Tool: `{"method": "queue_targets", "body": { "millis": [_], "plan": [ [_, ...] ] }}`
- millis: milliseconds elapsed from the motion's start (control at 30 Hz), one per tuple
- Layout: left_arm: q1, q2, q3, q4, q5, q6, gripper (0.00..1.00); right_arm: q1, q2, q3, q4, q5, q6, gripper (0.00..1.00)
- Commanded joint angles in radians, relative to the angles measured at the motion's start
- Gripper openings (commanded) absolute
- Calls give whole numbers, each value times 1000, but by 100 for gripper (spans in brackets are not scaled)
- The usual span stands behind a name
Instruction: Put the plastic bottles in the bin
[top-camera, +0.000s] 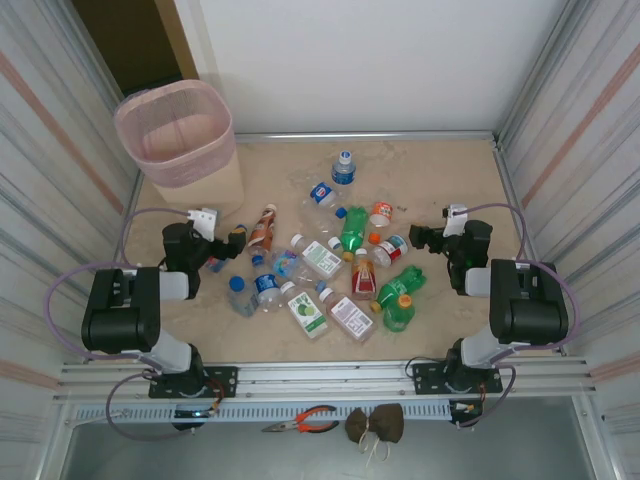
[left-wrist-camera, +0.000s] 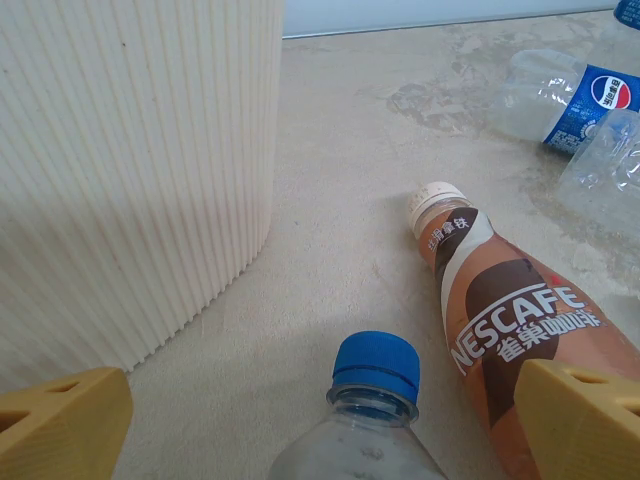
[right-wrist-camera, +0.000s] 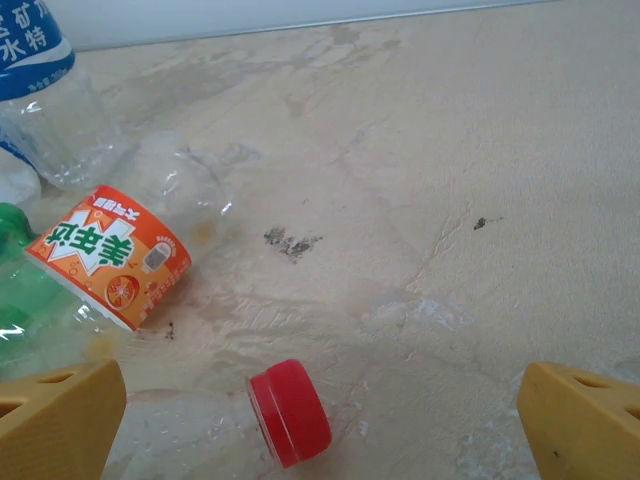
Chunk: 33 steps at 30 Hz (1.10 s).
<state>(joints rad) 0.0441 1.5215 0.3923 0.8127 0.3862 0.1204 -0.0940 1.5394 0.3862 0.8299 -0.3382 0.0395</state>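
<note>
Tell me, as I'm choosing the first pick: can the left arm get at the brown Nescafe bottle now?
Probably yes. The left gripper is open and the Nescafe bottle lies just ahead, uncovered, slightly off to one side. A blue-capped bottle close beside it may get nudged.

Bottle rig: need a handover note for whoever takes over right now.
Left gripper: open, low over the table beside the bin, with a blue-capped bottle lined up between its fingers, not gripped.
Right gripper: open, low at the pile's right edge, with a red-capped bottle just ahead.
Plastic bottles: scattered mid-table between the arms. The bin stands at the far left corner.
Done: no bottle visible in the bin.
Left: every bottle.
</note>
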Motion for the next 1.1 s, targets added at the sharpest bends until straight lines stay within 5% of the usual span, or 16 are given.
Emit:
{"method": "queue_targets", "body": {
  "millis": [0,1067],
  "plan": [
    [3,-15,-9,24,20,23,99,-4,-6,-9,18,-9,-23,99],
    [8,-12,-4,22,14,11,99,-17,-3,-5,20,-13,-7,99]
  ]
}}
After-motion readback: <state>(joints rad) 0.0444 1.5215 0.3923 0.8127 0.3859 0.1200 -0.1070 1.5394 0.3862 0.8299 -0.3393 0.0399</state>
